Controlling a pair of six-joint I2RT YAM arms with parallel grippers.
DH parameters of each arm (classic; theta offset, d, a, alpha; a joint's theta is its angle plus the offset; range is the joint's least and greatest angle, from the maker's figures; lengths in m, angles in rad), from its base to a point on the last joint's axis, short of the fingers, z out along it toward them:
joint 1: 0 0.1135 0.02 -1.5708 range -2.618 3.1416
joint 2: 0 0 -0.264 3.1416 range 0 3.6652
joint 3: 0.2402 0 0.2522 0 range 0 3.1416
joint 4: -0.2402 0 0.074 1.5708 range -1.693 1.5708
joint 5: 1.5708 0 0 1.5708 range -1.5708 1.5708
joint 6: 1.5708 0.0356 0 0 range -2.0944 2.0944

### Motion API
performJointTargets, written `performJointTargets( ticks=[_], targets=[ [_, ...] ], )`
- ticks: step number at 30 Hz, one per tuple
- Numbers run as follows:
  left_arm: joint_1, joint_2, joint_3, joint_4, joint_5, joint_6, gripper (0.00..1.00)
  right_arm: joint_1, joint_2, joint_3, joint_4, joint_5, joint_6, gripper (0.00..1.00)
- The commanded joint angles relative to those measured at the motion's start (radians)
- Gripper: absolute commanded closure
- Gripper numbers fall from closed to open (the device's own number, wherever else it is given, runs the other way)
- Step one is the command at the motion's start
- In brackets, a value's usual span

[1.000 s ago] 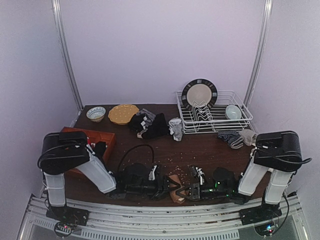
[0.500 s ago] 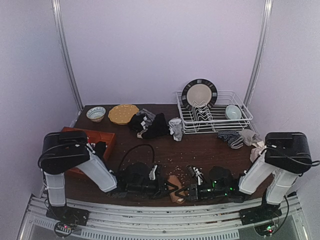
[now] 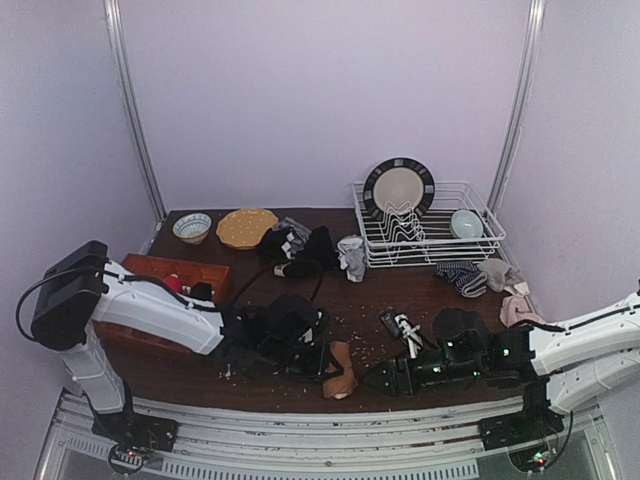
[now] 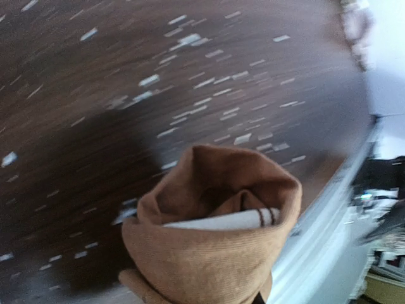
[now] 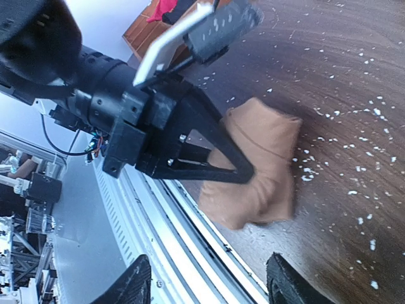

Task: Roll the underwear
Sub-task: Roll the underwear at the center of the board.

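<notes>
The tan-brown underwear (image 3: 339,381) is a rolled bundle near the table's front edge. My left gripper (image 3: 328,363) is shut on it. In the left wrist view the roll (image 4: 212,240) fills the lower middle, a white striped band showing inside its open end, and it hides my fingers. The right wrist view shows the left gripper's (image 5: 243,171) black jaws pinching the roll (image 5: 266,158). My right gripper (image 3: 373,380) stands open just right of the roll, apart from it, its fingertips (image 5: 136,282) holding nothing. More underwear, black (image 3: 305,250) and light grey (image 3: 352,256), lies at the back.
A wire dish rack (image 3: 470,240) with a plate and a bowl stands at the back right. A striped sock (image 3: 458,275) lies in front of it. A small bowl (image 3: 192,227) and a yellow plate (image 3: 246,228) are at the back left. An orange-brown box (image 3: 165,272) is on the left. Crumbs dot the dark table (image 3: 400,300).
My left gripper shut on the tan roll and drew it slightly left. My right gripper let go of it, opened and backed off to the right.
</notes>
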Motion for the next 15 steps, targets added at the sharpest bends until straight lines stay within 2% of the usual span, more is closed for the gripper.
performJointTargets(
  ticks=[1,6,15],
  targets=[
    [0.008,-0.005,0.007,-0.247,-0.066,0.106,1.00,0.007,-0.024,0.014,-0.139,0.085,-0.061,0.40],
    [0.008,0.030,0.087,-0.363,-0.093,0.162,1.00,0.007,0.047,0.039,-0.089,0.091,-0.052,0.42],
    [0.010,0.101,0.151,-0.410,-0.076,0.155,1.00,0.007,0.340,0.156,0.133,0.017,0.003,0.68]
  ],
)
